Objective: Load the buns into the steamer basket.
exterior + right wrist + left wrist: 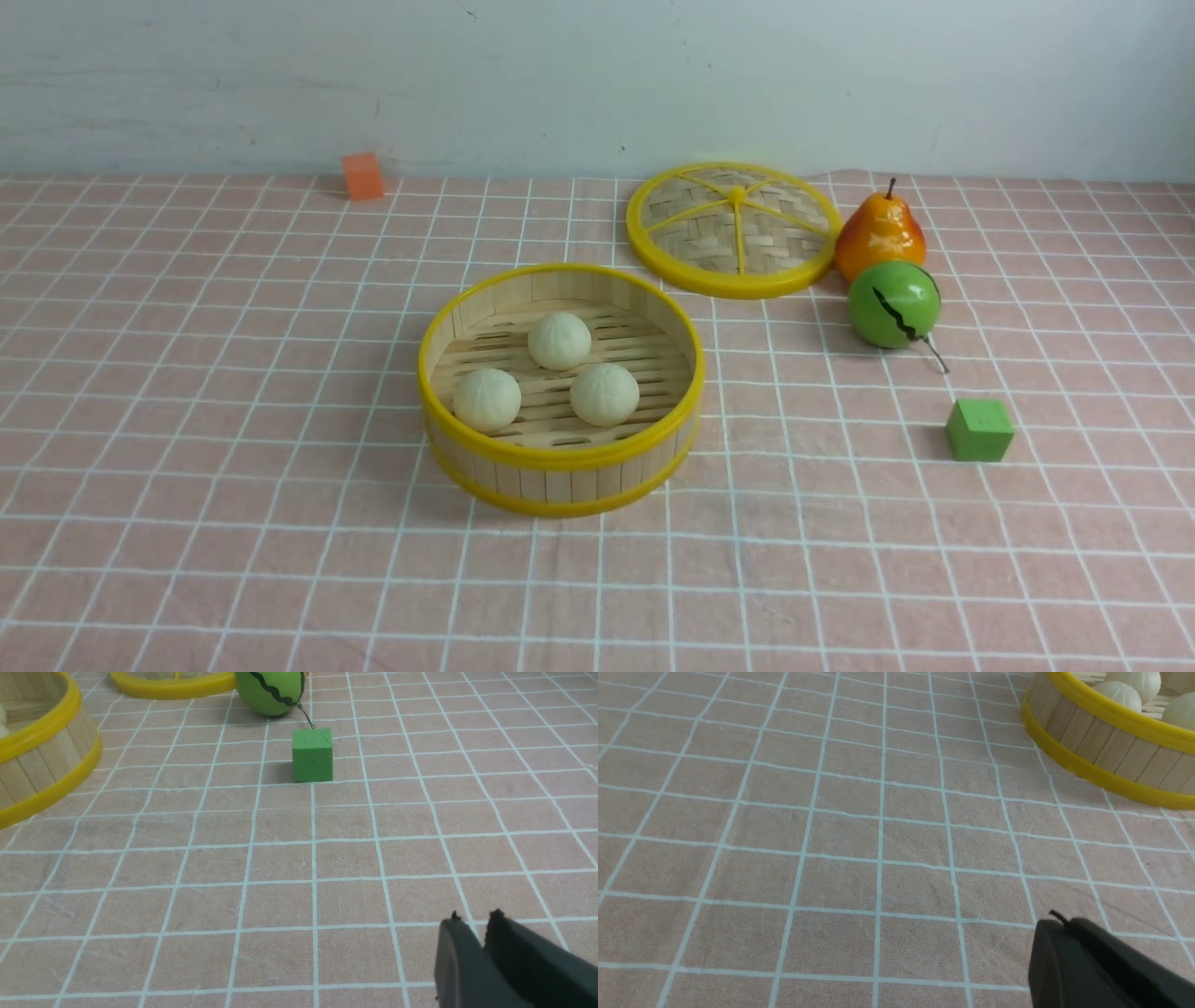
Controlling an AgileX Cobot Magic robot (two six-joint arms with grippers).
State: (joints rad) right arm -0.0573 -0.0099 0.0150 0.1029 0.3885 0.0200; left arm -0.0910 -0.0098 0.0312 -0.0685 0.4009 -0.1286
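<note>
The basket (560, 462) stands mid-table with its lid (735, 230) set aside behind it, leaving it open for loading; all three buns (559, 340) rest on its slats; left gripper (1057, 926) is closed, right gripper (472, 924) slightly parted, both empty

My steamer basket (560, 467): bamboo slats, glossy yellow plastic rims. Buns (560, 341) matt, faintly ridged. Tablecloth (233, 373): matt checked cloth. Green ball (893, 304) shiny.

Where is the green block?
In the front view the green block sits on the tablecloth on the robot's right, just nearer than the green ball and well right of the steamer basket.
</note>
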